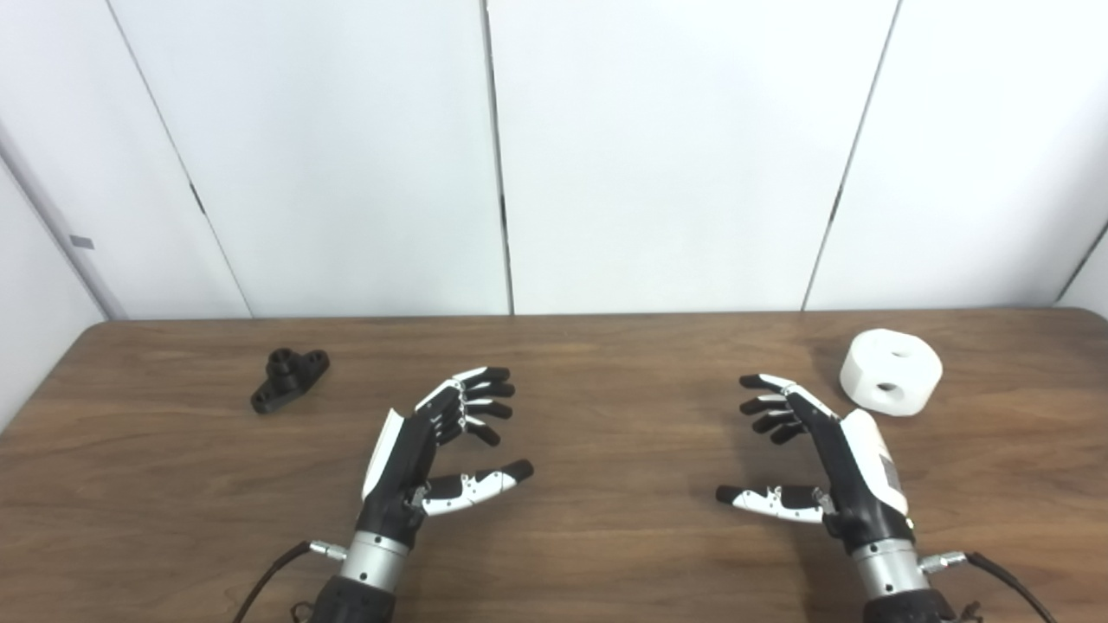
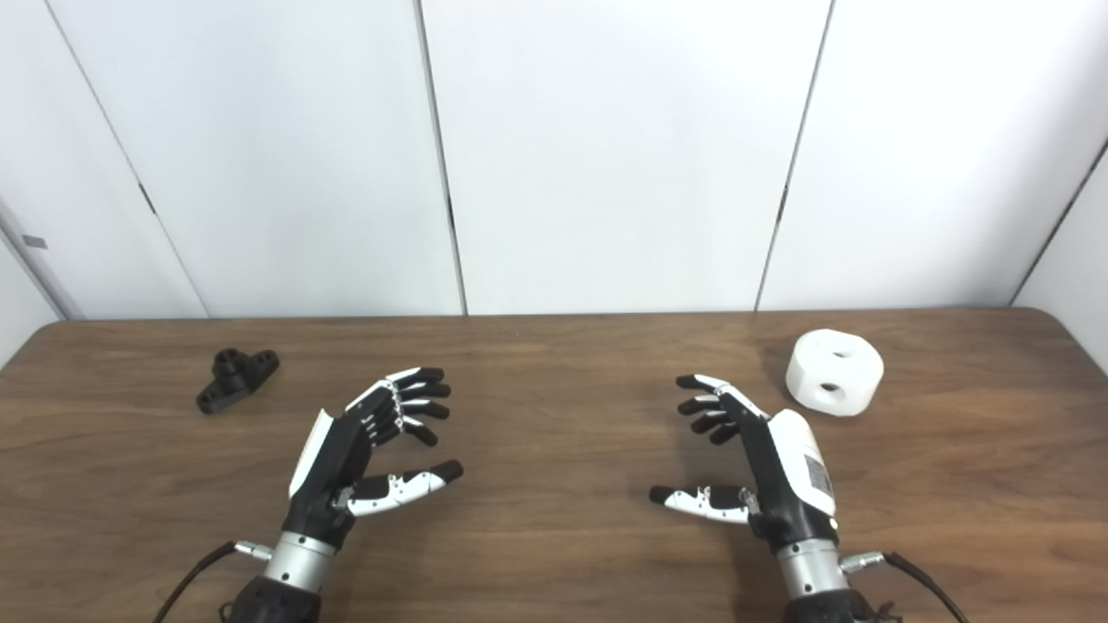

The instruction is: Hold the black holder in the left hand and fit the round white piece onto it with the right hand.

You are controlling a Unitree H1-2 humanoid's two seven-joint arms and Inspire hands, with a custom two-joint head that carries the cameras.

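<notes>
The black holder (image 1: 290, 378) lies on the table (image 1: 606, 554) near its far left part, well apart from the left hand (image 1: 433, 450), which hovers nearer the middle with fingers spread and thumb out, grasping nothing. The round white piece (image 1: 891, 372) sits at the far right, just beyond and to the right of the right hand (image 1: 814, 459); that hand is likewise released, fingers apart, and does not touch the piece. The two palms face each other across a bare stretch of dark wood-grain tabletop. Behind the table stand plain white wall panels (image 1: 658, 156) with thin dark seams. There is one holder, one white piece with what look like two round holes, and two hands.
</notes>
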